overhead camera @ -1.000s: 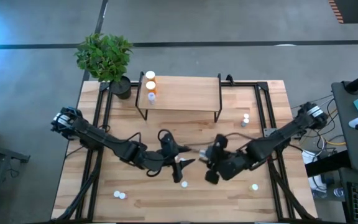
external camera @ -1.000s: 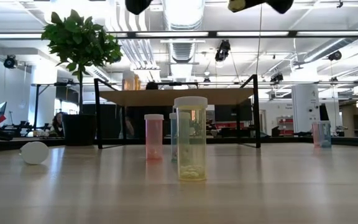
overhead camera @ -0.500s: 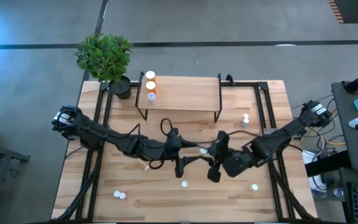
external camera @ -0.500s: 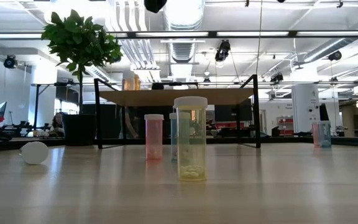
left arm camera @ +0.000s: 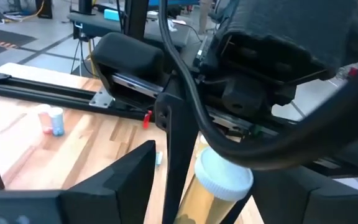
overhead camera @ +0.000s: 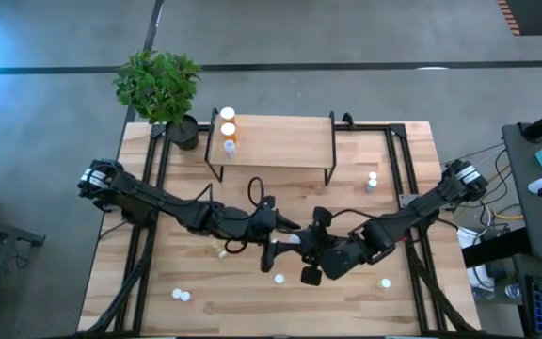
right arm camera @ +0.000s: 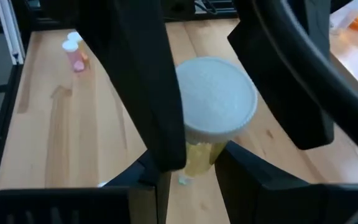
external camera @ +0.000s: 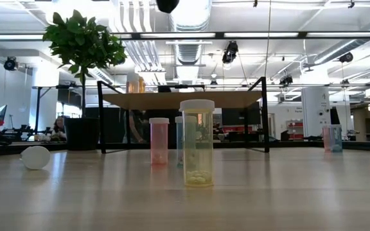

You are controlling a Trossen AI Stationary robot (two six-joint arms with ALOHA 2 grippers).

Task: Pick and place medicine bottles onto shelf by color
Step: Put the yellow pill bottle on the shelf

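Both arms reach inward, left end effector [overhead camera: 285, 247] meeting right end effector [overhead camera: 310, 247] mid-table.

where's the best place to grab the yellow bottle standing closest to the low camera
Take the yellow bottle by its straight body just under the white cap, coming down from above. It stands upright, and the slightly wider cap should act as a lip against slipping. The pink bottle stands well behind it, toward the shelf, so the fingers should probably stay clear of it.

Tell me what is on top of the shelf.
On the shelf, at one end near the plant, stand three bottles; two look orange. The rest of the board shows bare. Nothing seen beneath; the board covers it.
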